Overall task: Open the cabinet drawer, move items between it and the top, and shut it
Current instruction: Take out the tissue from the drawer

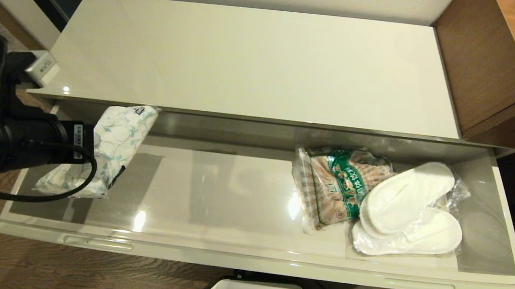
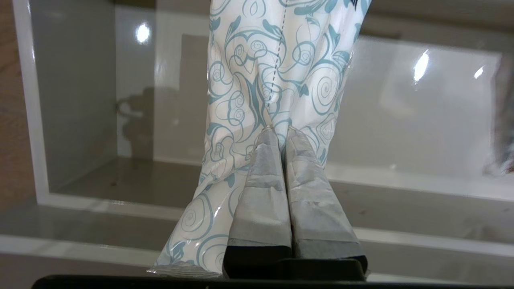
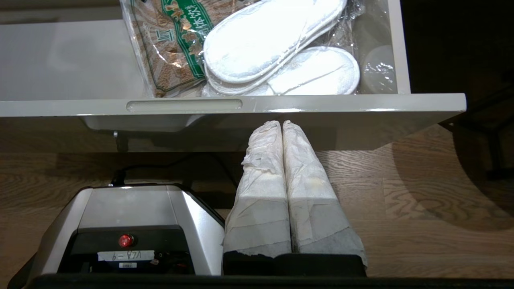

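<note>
The left tool [image 2: 277,134] pinches the blue-printed white pack [image 1: 106,149], holding it above the open drawer's [image 1: 214,197] left end.

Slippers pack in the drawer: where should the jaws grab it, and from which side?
Come from above. The slippers pack lies flat at the drawer's right end, overlapping the brown snack bag. Pinch the loose clear wrap at its right edge, near the drawer wall; probably easier than spanning the wide soles.
</note>
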You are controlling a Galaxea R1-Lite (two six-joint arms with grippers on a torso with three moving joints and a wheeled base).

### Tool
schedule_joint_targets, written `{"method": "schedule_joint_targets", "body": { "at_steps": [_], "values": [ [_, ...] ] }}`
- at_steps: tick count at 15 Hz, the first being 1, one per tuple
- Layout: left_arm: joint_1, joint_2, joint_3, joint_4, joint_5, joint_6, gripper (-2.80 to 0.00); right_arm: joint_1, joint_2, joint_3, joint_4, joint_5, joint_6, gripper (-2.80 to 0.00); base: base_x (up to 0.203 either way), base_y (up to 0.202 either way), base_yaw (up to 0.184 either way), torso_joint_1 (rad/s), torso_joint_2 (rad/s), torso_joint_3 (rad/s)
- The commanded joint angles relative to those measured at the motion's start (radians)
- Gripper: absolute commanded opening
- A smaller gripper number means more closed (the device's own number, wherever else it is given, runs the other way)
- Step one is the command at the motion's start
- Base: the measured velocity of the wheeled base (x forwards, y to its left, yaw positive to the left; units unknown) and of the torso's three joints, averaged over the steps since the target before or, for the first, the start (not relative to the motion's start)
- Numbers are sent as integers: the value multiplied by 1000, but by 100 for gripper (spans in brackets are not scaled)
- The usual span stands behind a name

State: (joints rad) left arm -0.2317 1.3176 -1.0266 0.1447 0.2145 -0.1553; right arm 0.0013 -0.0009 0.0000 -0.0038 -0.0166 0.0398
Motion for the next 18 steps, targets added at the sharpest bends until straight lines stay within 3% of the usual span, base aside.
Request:
{"method": "schedule_joint_targets", "body": {
  "at_steps": [1,6,12,13,16,18],
  "values": [
    [-4,-24,-21,16,2,-1,-280,0,-14,3,-1,0,0,-280,0,0,0,0,0,0],
    [-21,91,-404,133,9,3,-280,0,-14,3,-1,0,0,-280,0,0,0,0,0,0],
    [-23,97,-411,142,9,3,-280,0,-14,3,-1,0,0,-280,0,0,0,0,0,0],
    [-23,97,-411,142,10,4,0,0,-14,3,-1,0,0,-280,0,0,0,0,0,0],
    [-24,245,-556,42,89,42,0,0,-14,3,-1,0,0,-280,0,0,0,0,0,0],
    [-25,506,-688,-31,145,69,0,0,-14,3,-1,0,0,-280,0,0,0,0,0,0]
  ]
}}
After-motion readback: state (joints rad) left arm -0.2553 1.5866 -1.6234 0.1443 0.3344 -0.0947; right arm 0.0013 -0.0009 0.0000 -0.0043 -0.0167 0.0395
